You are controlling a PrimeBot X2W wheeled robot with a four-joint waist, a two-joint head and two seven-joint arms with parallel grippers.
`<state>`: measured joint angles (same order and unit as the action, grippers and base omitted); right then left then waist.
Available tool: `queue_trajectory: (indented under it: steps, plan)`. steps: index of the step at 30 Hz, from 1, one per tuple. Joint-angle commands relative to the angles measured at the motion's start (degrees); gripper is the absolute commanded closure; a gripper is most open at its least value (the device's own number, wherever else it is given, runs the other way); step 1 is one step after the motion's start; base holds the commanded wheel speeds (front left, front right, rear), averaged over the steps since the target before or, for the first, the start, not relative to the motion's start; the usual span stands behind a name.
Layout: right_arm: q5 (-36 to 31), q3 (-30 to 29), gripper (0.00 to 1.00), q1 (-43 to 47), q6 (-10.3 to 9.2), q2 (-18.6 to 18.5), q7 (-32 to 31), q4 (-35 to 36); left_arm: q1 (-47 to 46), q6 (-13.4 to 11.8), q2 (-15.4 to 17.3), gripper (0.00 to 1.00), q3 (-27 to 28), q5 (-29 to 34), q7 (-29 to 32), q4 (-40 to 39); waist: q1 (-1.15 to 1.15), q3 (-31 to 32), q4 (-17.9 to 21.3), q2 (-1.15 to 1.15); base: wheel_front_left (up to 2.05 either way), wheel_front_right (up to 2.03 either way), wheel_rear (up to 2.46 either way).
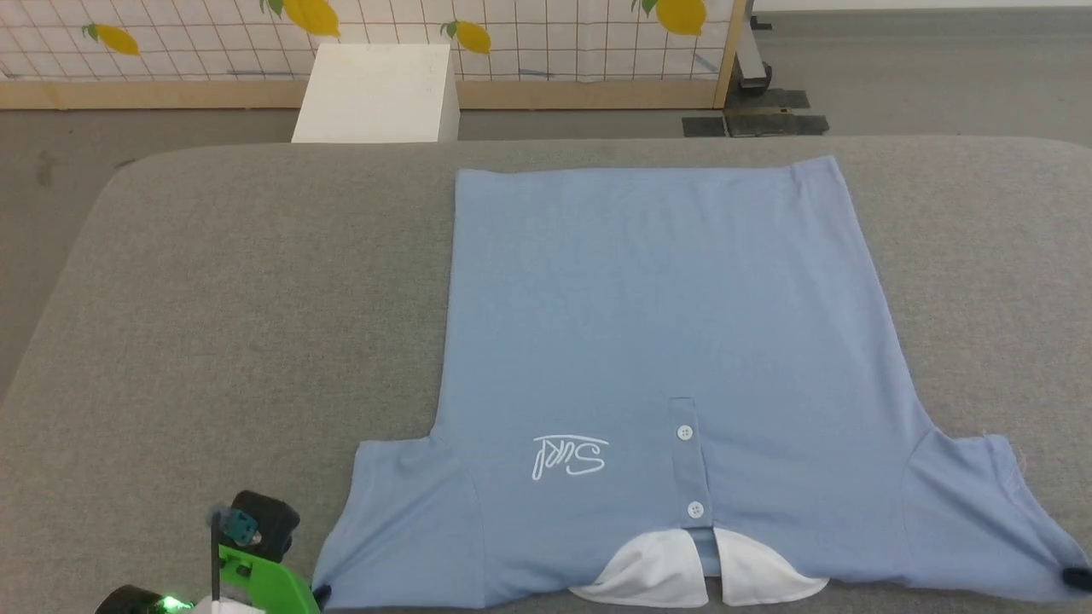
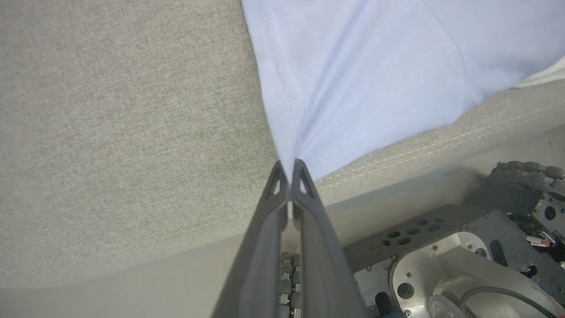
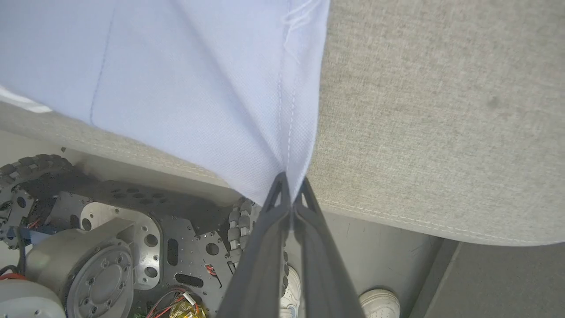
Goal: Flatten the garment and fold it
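On the pad point(image 1: 213, 298): shirt point(image 1: 648, 341) lying flat (collar nearest), left gripper point(image 2: 290, 170) and right gripper point(image 3: 290, 187) pinching sleeve corners; folding seemingly pending

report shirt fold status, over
Left gripper shut on one sleeve tip, right gripper shut on the other. Light blue polo shirt spread flat on grey table, collar nearest robot, unfolded. White box beyond table, not in the way.

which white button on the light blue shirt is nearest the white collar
The white button just above the collar; the other button sits beside the white logo.
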<state>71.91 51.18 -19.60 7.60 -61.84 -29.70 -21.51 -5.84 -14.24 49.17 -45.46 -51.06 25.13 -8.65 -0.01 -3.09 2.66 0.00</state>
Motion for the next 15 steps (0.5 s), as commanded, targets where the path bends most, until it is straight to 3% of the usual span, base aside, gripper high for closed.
queue_trajectory:
  steps: [1, 3, 15]
  plan:
    - [-0.6, -0.93, 1.0, 0.69, -0.11, 0.35, 0.59, -0.17, 0.32, -0.71, 0.21, 1.0, 0.43, -0.05, -0.12, -0.53, 0.01, -0.49, -0.29, 0.0, 0.0, 0.0, 0.0]
    - [-1.15, -2.36, 0.0, 0.36, -0.11, 0.74, 1.68, 0.21, -0.32, -1.08, -0.03, 1.0, 0.74, 0.05, -0.07, -1.59, 0.01, -1.06, -0.69, 0.0, 0.0, 0.0, 0.0]
    - [-3.42, -13.36, 0.0, -8.92, -0.11, 0.26, -0.44, 7.01, -5.12, -4.15, -0.94, 1.0, 2.21, 2.99, 0.52, -10.88, 0.01, -10.12, -5.75, 0.0, 0.0, 0.0, 0.0]
